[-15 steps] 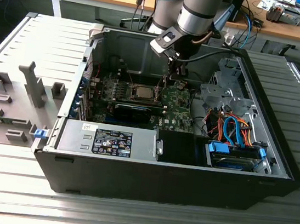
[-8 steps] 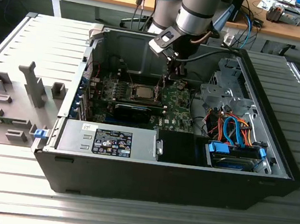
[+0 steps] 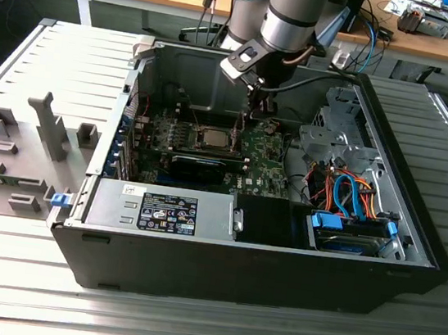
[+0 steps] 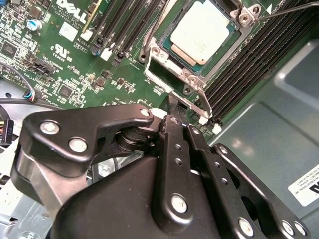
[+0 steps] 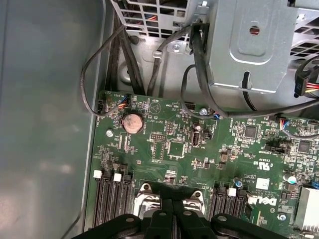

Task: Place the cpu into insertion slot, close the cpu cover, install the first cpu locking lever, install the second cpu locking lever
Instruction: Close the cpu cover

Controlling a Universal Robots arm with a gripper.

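Observation:
The cpu [image 4: 204, 30] lies flat in the insertion slot [image 4: 167, 74] on the green motherboard [image 4: 75, 64], its silvery face up. The cpu cover [image 4: 158, 42] is open and looks raised beside the chip. A thin locking lever [image 4: 289, 12] sticks out past one socket corner, and another metal bar [image 4: 199, 99] runs along the socket edge nearest my fingers. My gripper [image 4: 174, 117] is shut, its black tips together right beside that edge. In the exterior view the gripper [image 3: 258, 110] hangs just to the right of the cpu [image 3: 211, 139]. The first wrist view shows the gripper [image 5: 173, 211] above the socket's metal corners [image 5: 144, 196].
The open computer case [image 3: 418, 201] walls the board in. A black card [image 3: 199, 167] lies in front of the socket. Drive cage [image 3: 335, 141] and orange and blue cables [image 3: 352, 197] fill the exterior view's right. Memory slots [image 4: 249, 64] flank the socket. A grey fixture plate [image 3: 29, 142] lies outside.

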